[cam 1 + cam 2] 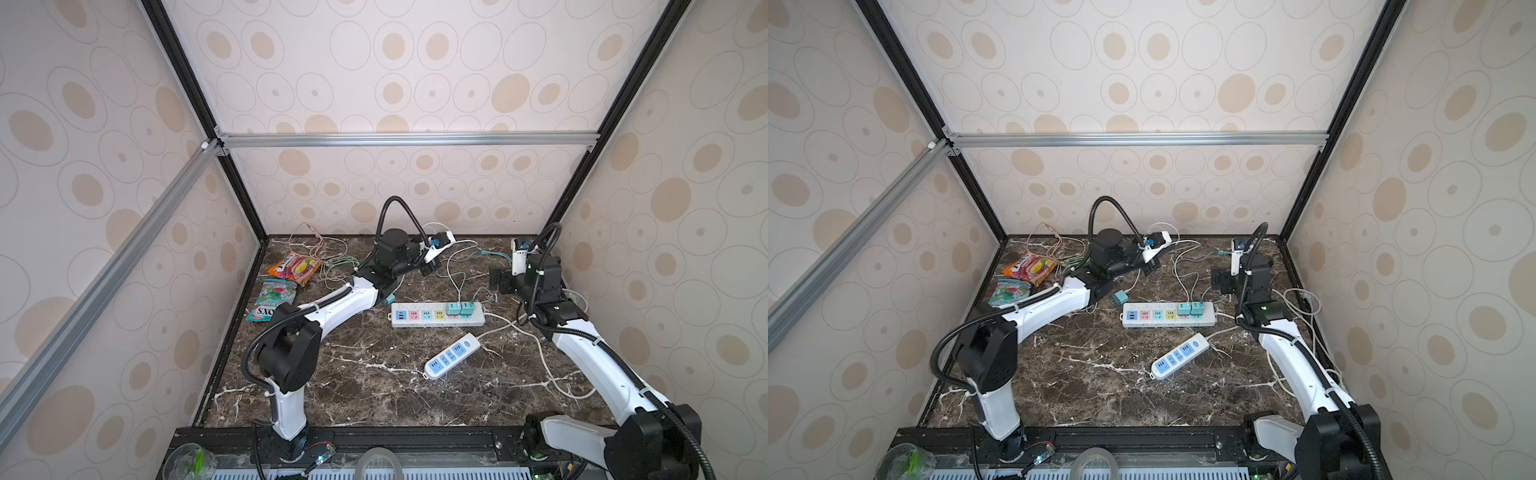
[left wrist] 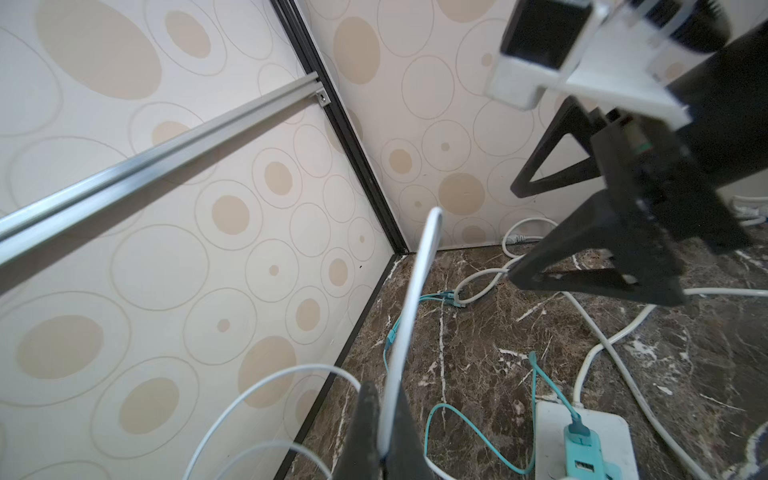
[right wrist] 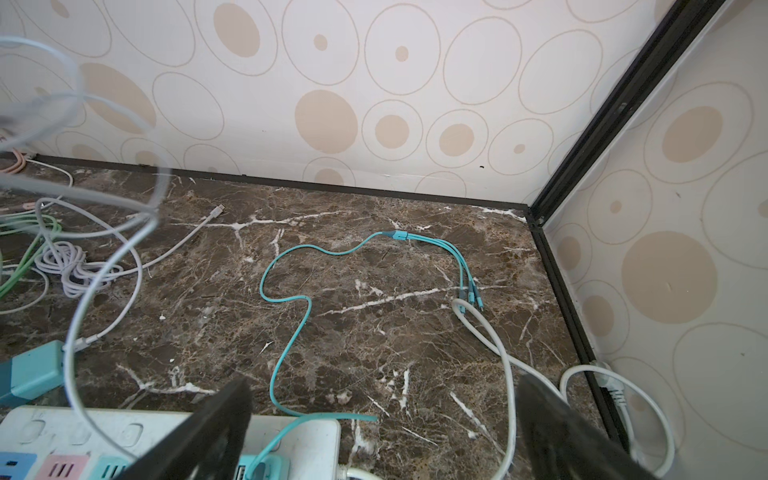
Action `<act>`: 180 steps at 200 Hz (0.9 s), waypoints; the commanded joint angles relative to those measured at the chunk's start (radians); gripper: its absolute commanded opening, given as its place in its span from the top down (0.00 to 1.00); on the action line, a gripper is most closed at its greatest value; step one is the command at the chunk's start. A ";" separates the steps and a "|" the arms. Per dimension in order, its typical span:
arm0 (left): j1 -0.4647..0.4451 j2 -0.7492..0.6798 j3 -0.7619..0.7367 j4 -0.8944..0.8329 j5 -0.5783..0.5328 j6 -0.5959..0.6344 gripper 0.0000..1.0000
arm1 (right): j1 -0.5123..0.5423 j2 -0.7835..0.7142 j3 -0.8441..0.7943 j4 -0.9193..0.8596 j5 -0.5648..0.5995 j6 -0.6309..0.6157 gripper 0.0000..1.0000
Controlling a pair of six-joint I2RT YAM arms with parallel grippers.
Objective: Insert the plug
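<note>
In both top views the left gripper (image 1: 429, 268) hangs above the rear middle of the table (image 1: 374, 395). The coloured power strip (image 1: 419, 323) lies below it in the frame, with its long axis running left to right. 2 teal adapters (image 1: 460, 308) fill the strip's right-hand sockets, and the sockets to their left are free. The right gripper (image 1: 496, 282) hangs to the right of the left one, above the strip's right end. The left arm reaches forward with its elbow low. The right forearm rises steeply, and its wrist is turned toward the middle of the frame.

In the left wrist view the fingers (image 2: 368, 428) are pinched narrow on a white cable (image 2: 409, 316). The cable runs from the bottom of the frame up to a rounded tip at the centre. That tip is the bend of a cable loop, not a plug. Its axis points at the wall corner, not at the strip, which sits at the lower right. The right gripper, at the upper right, stands spread near the tip but apart from it.

In the right wrist view the 2 fingers stand wide at the lower left and lower right, with nothing between them. The strip shows along the bottom left edge.

The left arm carries looped cable, with no plug in its grip.
</note>
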 commanded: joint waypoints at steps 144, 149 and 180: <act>0.043 0.291 0.439 -0.543 0.086 -0.020 0.01 | -0.052 0.129 0.115 -0.197 -0.213 0.192 0.00; 0.048 0.274 0.415 -0.527 0.082 -0.032 0.02 | -0.052 0.133 0.119 -0.198 -0.211 0.196 0.01; 0.054 0.170 0.289 -0.414 -0.050 -0.141 0.02 | -0.051 0.148 0.127 -0.197 -0.231 0.216 0.00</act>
